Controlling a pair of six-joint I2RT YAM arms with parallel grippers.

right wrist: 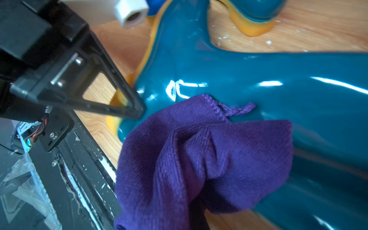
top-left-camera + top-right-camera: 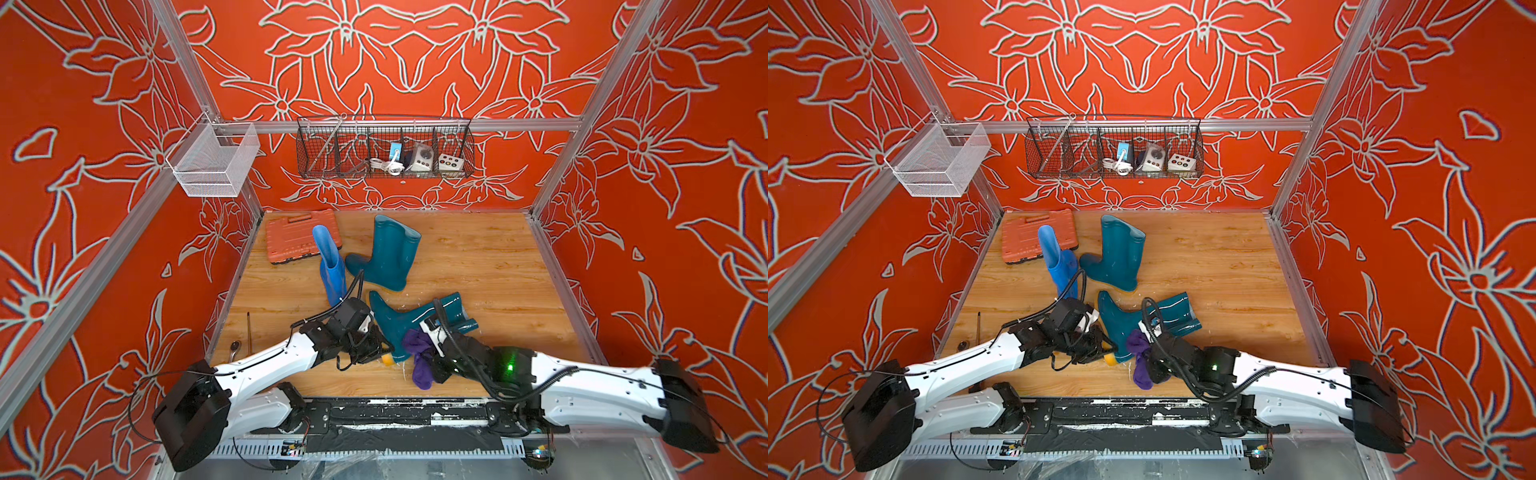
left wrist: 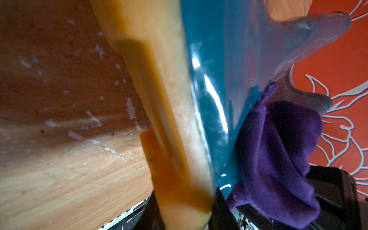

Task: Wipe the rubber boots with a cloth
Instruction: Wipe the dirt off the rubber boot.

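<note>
— Wiping which one?
— Near boot (image 2: 399, 326), teal, flat on its side at the middle of the worktop's (image 2: 498, 257) front edge. Toe toward the back, shaft running toward the right edge.
— And the cloth (image 2: 417, 357)?
— Bunched against the ankle, loose end hanging toward the front edge. Pinched in the right gripper (image 2: 434, 359). Fingers buried in the folds, so probably closed tight on it, judged more than seen.
— Left gripper (image 2: 379, 351)?
— Clamped on the heel, across the orange sole. Steadying, by the look.
— Doing the stroke well?
— Keep the heel clamp firm. Press lightly and drag along the glossy shaft in long passes toward its mouth, then return over ankle and toe. Avoid shoving sideways, or risk twisting the heel out of the clamp. Better to let more cloth lie flat; bunched like this, covers little per pass.
— Further out?
— Blue boot (image 2: 330, 270) and far boot (image 2: 388, 253), teal, upright just behind, near the middle, apart from both grippers. Wiped or not, cannot tell. Case (image 2: 297, 241) flat in the far left corner, just behind the blue boot.
</note>
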